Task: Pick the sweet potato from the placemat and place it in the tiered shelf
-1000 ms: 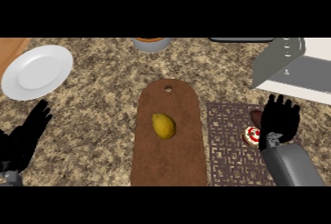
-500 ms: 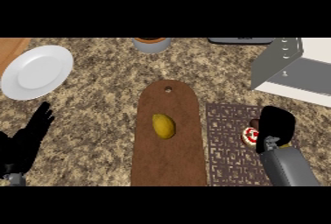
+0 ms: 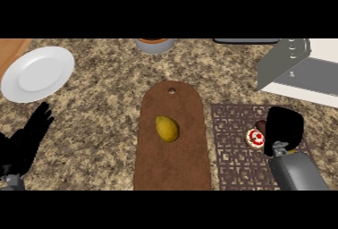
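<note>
The sweet potato (image 3: 255,137) lies on the placemat (image 3: 231,152) against the left side of the right hand (image 3: 284,129), the nearer one; I cannot tell that hand's opening or the potato's long axis, while the left hand (image 3: 26,143) rests flat, empty, near left

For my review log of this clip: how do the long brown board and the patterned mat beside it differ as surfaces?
The brown board is long, with a rounded top end and a small hole there; the patterned mat is rectangular with a dark lattice pattern. The board carries a yellow oval item with no hand near it; the mat has a small red-and-white round item, and the right hand is over it. Both lie flat, side by side, on the speckled counter.
</note>
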Controlling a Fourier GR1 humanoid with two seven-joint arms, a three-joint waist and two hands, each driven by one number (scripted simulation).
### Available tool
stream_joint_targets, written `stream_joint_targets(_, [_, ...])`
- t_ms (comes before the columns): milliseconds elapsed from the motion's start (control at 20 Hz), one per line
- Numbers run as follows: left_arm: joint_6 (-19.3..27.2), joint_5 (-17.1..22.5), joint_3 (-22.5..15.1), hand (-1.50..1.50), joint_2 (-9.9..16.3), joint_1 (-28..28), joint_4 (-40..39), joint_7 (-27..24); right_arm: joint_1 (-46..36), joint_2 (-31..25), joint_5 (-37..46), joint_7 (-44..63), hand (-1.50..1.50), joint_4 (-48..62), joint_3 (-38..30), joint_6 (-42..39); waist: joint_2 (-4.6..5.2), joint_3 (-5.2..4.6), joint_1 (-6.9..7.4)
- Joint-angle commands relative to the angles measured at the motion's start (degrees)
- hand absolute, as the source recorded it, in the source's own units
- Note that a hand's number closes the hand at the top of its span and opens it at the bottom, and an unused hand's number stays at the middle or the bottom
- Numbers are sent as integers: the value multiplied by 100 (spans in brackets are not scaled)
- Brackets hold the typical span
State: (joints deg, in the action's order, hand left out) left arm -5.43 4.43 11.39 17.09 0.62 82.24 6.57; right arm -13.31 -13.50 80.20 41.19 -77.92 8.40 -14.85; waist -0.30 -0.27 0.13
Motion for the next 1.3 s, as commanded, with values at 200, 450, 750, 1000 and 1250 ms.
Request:
stream_joint_targets(200, [16,-30,133,0,56,10,-139,-59,363,-621,-1213,-2280,150,-1207,-87,679,-2,37,-129])
stream_joint_targets(450, [-1,-20,71,0,-25,28,-82,-56,608,-1155,-2683,-3940,150,-1867,-812,765,2,36,-156])
stream_joint_targets(750, [122,-172,77,0,-136,125,-260,-321,1300,-1587,-4451,-4503,150,-2786,-2291,21,8,27,-156])
stream_joint_targets(1000, [-146,93,325,0,128,257,-132,-169,1810,-1350,-6077,-3975,150,-3829,-3230,-902,-21,20,-201])
stream_joint_targets(1250, [45,-29,47,0,-132,214,292,209,1723,-1723,-7709,-3363,150,-4323,-4663,-1521,-17,23,-157])
